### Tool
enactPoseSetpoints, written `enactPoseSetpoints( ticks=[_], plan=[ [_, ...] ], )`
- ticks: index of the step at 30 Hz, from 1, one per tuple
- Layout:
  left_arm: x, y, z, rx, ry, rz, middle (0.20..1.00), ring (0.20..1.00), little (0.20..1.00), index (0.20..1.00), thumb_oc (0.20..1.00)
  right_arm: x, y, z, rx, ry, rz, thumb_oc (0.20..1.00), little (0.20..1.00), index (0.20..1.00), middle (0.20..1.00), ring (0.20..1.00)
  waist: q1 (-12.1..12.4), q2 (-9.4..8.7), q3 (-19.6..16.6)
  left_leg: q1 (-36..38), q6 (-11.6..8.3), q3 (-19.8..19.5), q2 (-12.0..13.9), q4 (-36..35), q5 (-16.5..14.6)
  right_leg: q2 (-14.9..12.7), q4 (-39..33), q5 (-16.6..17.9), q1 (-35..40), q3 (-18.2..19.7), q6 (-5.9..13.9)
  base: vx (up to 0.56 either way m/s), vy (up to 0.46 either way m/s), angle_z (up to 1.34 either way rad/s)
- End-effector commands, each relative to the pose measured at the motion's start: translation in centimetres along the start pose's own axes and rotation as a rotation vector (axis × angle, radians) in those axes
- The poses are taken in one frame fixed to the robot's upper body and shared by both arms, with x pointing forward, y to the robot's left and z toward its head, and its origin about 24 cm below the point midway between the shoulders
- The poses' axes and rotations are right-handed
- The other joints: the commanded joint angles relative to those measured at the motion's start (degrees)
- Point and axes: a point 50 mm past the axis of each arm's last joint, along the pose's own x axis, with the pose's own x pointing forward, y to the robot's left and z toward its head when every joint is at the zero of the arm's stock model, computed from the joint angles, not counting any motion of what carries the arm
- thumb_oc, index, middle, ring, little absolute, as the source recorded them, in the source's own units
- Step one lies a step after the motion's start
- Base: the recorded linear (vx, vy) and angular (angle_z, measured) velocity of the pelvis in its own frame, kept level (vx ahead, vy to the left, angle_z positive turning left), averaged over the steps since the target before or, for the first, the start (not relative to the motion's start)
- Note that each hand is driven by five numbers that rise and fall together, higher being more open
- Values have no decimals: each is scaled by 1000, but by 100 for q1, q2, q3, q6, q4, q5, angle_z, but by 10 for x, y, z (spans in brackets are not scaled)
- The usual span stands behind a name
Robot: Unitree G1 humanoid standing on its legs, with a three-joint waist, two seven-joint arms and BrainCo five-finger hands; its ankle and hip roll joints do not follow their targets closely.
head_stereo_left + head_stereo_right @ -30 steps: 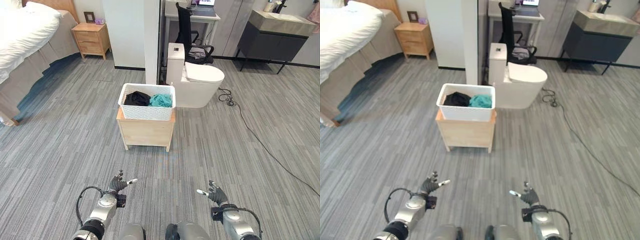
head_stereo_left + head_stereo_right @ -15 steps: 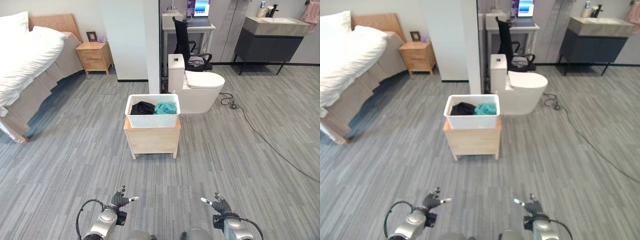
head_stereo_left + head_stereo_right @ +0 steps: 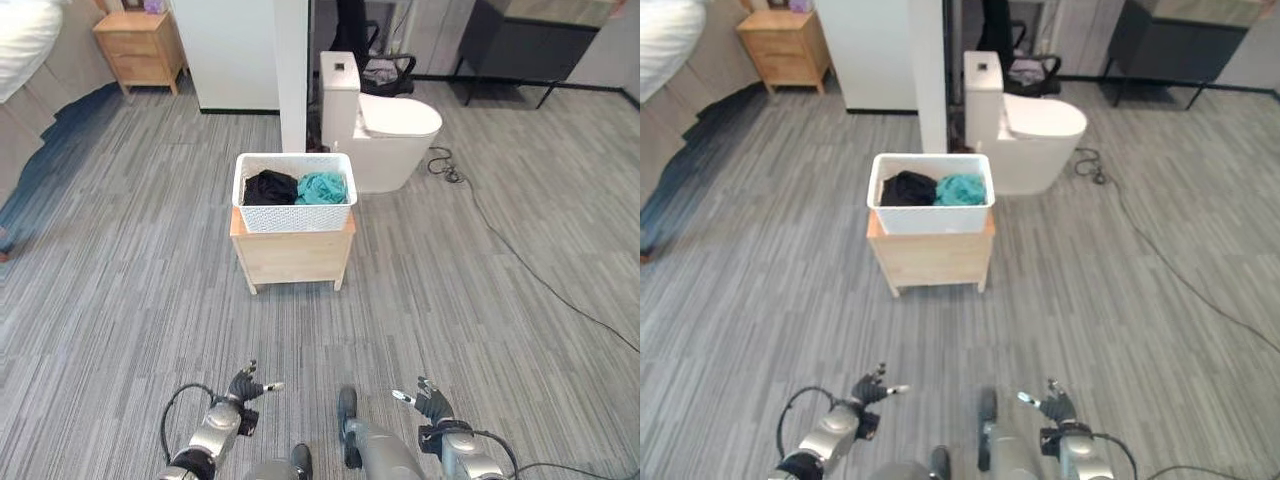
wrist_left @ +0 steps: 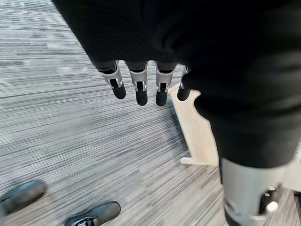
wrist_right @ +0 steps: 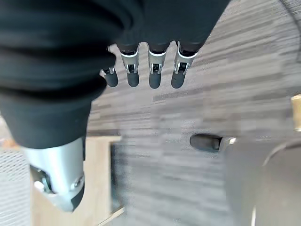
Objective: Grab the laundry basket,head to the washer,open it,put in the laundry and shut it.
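Observation:
A white laundry basket [image 3: 294, 204] sits on a low wooden stand [image 3: 291, 255] in the middle of the floor, ahead of me. It holds a black garment [image 3: 270, 187] and a teal one [image 3: 322, 187]. My left hand [image 3: 244, 388] hangs low at the lower left, well short of the stand, fingers [image 4: 137, 89] straight and holding nothing. My right hand [image 3: 428, 402] hangs at the lower right, also open and empty, with its fingers [image 5: 152, 71] extended over bare floor.
A white toilet [image 3: 382, 125] stands just behind the basket, beside a white pillar [image 3: 292, 70]. A black cord [image 3: 520, 270] trails across the floor on the right. A wooden nightstand [image 3: 140, 46] and a bed edge [image 3: 25, 35] lie far left; a dark vanity [image 3: 520, 40] far right.
The camera has tilted down and moved nearer, so the basket and stand sit higher and larger in view. Both hands stay low and open.

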Motion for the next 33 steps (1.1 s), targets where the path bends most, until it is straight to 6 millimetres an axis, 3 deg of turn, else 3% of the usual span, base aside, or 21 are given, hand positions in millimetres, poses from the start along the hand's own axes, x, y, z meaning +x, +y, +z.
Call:
enactPoseSetpoints(
  ticks=[1,3,5,6,7,9,11,12,13,14,16,17,19,21,26,27,32,33],
  plan=[
    [3,5,22,-61,-96,20,1000,1000,1000,1000,1000,8,-5,32,-93,-116,29,1000,1000,1000,1000,1000,-13,-63,-65,365,-469,-169,354,643,620,208,-290,316,364,-118,7,254,-165,45],
    [2,7,23,-76,-104,22,1000,1000,1000,1000,1000,7,-3,36,-146,-136,55,1000,1000,1000,1000,1000,29,-81,-79,240,-605,-156,487,1121,865,288,-321,196,505,-222,-80,293,-208,21],
    [2,10,25,-78,-108,27,1000,1000,1000,1000,1000,6,-4,41,-191,-158,68,1000,1000,1000,1000,1000,65,-160,-2,-213,-826,-79,665,2181,1411,322,-382,95,715,-272,-219,176,-176,13],
    [2,10,25,-78,-108,27,1000,1000,1000,1000,1000,6,-4,41,-191,-158,68,1000,1000,1000,1000,1000,54,-150,-7,-242,-831,-93,676,2220,1393,331,-382,96,707,-286,-222,93,-196,10],
    [4,12,34,-71,-134,34,1000,1000,1000,1000,1000,6,-4,49,-214,-191,73,1000,1000,1000,1000,1000,131,-284,222,-752,-870,72,769,3202,1615,277,-401,25,871,-324,-355,58,-160,8],
    [5,14,37,-62,-143,42,1000,1000,1000,1000,1000,5,-4,54,-230,-211,75,1000,1000,1000,1000,1000,163,-321,316,-956,-830,193,797,3364,1567,285,-373,-66,914,-351,-415,91,-111,5],
    [8,8,51,-37,-171,31,1000,1000,1000,1000,1000,3,-10,54,-254,-222,50,1000,1000,1000,1000,1000,135,-341,412,-1502,-641,1210,1298,1785,1238,28,-531,-162,1130,-621,-236,203,59,28],
    [10,6,53,-25,-169,27,1000,1000,1000,1000,1000,2,-11,56,-261,-234,43,1000,1000,1000,1000,1000,132,-356,419,-1710,-638,1373,1404,1346,1202,-74,-555,-178,1167,-684,-183,193,158,62],
    [11,6,54,-12,-170,29,1000,1000,1000,1000,1000,1,-11,58,-269,-245,44,1000,1000,1000,1000,1000,162,-349,414,-1810,-666,1301,1410,952,1293,-115,-561,-203,1206,-691,-144,301,224,76],
    [11,8,56,7,-179,31,1000,1000,1000,1000,1000,-1,-11,60,-304,-265,51,1000,1000,1000,1000,1000,210,-280,429,-1963,-828,1032,1520,342,1822,-126,-537,-291,1324,-618,-114,427,307,47],
    [10,12,57,8,-190,38,1000,1000,1000,1000,1000,-3,-11,67,-343,-295,69,1000,1000,1000,1000,1000,217,-248,457,-2025,-905,1048,1647,299,1996,-189,-484,-376,1418,-573,-82,350,300,-12],
    [9,15,59,14,-204,40,1000,1000,1000,1000,1000,-4,-2,73,-376,-323,111,1000,1000,1000,1000,1000,216,-253,460,-1879,-802,997,1513,491,1635,-318,-324,-510,1450,-416,13,235,317,-37],
    [10,19,63,29,-216,60,1000,1000,1000,1000,1000,-3,8,80,-400,-353,141,1000,1000,1000,1000,1000,277,-306,441,-1889,-607,964,1331,788,1255,-496,-175,-598,1495,-143,79,376,518,-52],
    [9,24,65,35,-231,76,1000,1000,1000,1000,1000,-4,15,84,-413,-372,167,1000,1000,1000,1000,1000,328,-374,381,-1850,-473,1135,1194,1033,982,-734,-192,-451,1578,-40,229,310,478,-44],
    [7,34,66,32,-239,110,1000,1000,1000,1000,1000,-6,24,95,-451,-420,207,1000,1000,1000,1000,1000,451,-517,373,-1765,-350,1474,1092,1161,750,-1015,-143,-29,1435,55,410,93,239,-29],
    [6,41,63,27,-238,130,1000,1000,1000,1000,1000,-9,31,100,-475,-450,240,1000,1000,1000,1000,1000,529,-589,427,-1687,-309,1630,1093,1242,638,-1136,-87,196,1385,-18,475,58,229,-36],
    [5,50,53,28,-201,164,1000,1000,1000,1000,1000,-11,36,99,-491,-452,277,1000,1000,1000,1000,1000,678,-752,488,-1532,-266,1791,1055,1207,540,-1257,-63,619,1342,-193,587,58,170,-37],
    [5,50,53,35,-198,162,1000,1000,1000,1000,1000,-11,35,97,-490,-446,271,1000,1000,1000,1000,1000,697,-754,481,-1524,-256,1753,1025,1152,578,-1169,-42,587,1350,-154,592,82,164,-13]
  ],
)
